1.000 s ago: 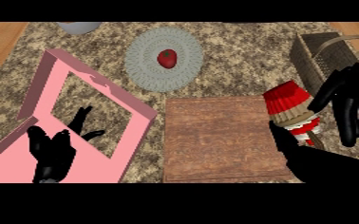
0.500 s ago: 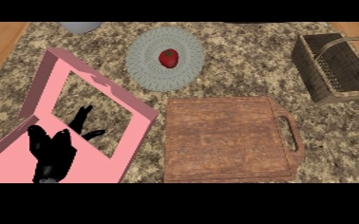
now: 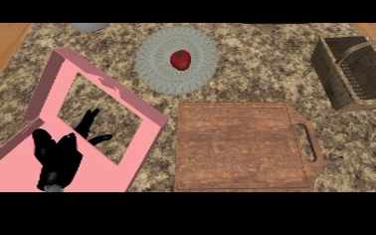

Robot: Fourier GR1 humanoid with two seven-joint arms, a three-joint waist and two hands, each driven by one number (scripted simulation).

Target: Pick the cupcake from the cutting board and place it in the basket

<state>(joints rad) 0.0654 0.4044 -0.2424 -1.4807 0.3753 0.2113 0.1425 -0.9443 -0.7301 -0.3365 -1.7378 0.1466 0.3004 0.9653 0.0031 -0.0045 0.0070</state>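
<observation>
A speckled brown counter (image 3: 257, 50) is seen from steeply above. A wooden cutting board (image 3: 242, 147) is laid flat at the lower middle of the view, with its slotted handle (image 3: 312, 144) turned to the right. A dark woven basket (image 3: 343, 74) is set at the right edge, beyond the handle and apart from the board; it is partly cut off by the edge of the view, and a thin hoop is arched over it. The cupcake cannot be seen anywhere in the view, so its place cannot be told. A round grey plate (image 3: 158, 74) is placed beyond the board, near its far left corner, and a small red fruit (image 3: 180, 59) is laid at the plate's middle. A pink frame (image 3: 110, 82) is spread across the left side, tilted, with a rectangular opening through which the counter is shown. The left hand (image 3: 58, 154) is held over the near part of this frame at the lower left, its fingers (image 3: 89, 119) straight, apart and pointed away over the opening, its thumb stuck out to the right; nothing is held by it. The right hand is not shown in the view. Part of a grey bowl (image 3: 88, 27) is seen at the top edge, left of the plate.
</observation>
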